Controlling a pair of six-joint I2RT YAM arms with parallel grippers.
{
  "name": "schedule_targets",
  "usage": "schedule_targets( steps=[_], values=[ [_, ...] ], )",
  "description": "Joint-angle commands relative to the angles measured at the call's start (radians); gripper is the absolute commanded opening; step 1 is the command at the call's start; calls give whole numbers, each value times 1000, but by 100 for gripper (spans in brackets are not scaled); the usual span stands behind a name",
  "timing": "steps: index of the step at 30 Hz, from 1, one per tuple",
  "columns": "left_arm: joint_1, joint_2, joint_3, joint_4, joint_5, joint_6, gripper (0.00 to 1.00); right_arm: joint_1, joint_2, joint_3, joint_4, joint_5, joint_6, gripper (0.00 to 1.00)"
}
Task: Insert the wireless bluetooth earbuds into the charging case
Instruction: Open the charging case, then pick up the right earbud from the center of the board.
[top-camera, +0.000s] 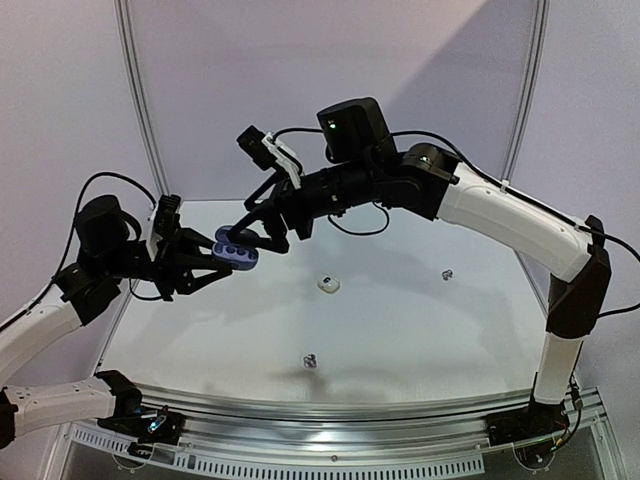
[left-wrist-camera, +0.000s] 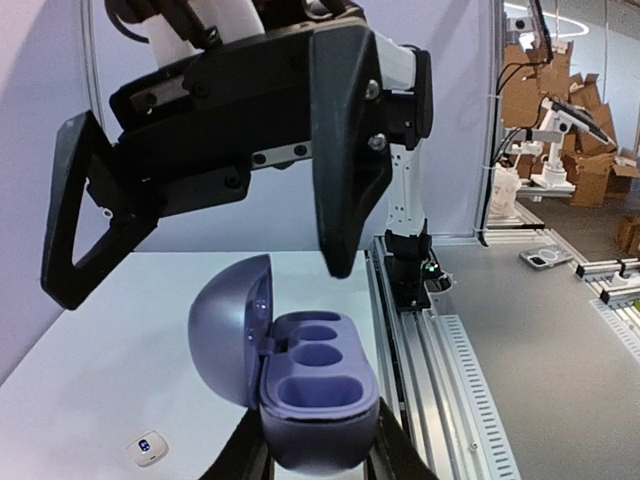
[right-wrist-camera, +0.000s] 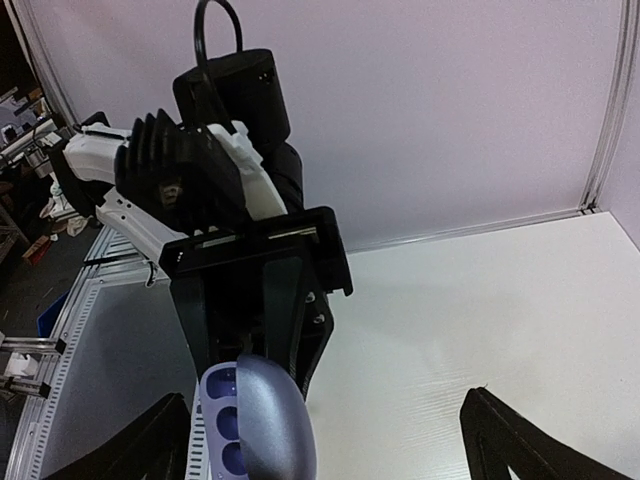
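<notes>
My left gripper (top-camera: 226, 262) (left-wrist-camera: 315, 458) is shut on the base of the purple charging case (top-camera: 236, 250) (left-wrist-camera: 312, 388), held in the air over the table's left side. The case's lid (left-wrist-camera: 228, 332) (right-wrist-camera: 277, 418) stands open and its sockets (left-wrist-camera: 318, 356) look empty. Just above the case, my right gripper (top-camera: 258, 235) (right-wrist-camera: 320, 455) is open wide, its fingers (left-wrist-camera: 345, 180) straddling the case without touching it. A small white object (top-camera: 328, 284) (left-wrist-camera: 147, 447) lies on the table near the middle. Two dark earbuds lie apart, one near the front (top-camera: 311, 361), one at the right (top-camera: 448, 273).
The white table (top-camera: 400, 330) ends in a curved metal rail (top-camera: 340, 420) at the near edge. An aluminium frame rail (left-wrist-camera: 440, 380) runs along the table's side in the left wrist view. A white backdrop wall (right-wrist-camera: 430, 110) stands behind the table.
</notes>
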Motion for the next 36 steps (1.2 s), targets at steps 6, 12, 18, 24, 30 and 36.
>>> schedule_targets(
  steps=[6, 12, 18, 24, 30, 36],
  values=[
    [4, 1, -29, 69, -27, -141, 0, -41, -61, -15, 134, -21, 95, 99],
    [7, -20, -82, 125, -96, -215, 0, -242, -223, -258, 169, 143, 299, 99],
    [7, -18, -92, 146, -118, -231, 0, -570, -365, -552, 137, 167, 520, 99],
    [12, 21, -91, 187, -151, -248, 0, -654, -353, -520, -195, 579, 311, 95],
    [15, 96, -4, 95, -184, -165, 0, -722, -108, -321, -464, 642, 182, 72],
    [15, 188, 53, 144, -202, -173, 0, -765, 126, -134, -563, 698, 83, 63]
  ],
)
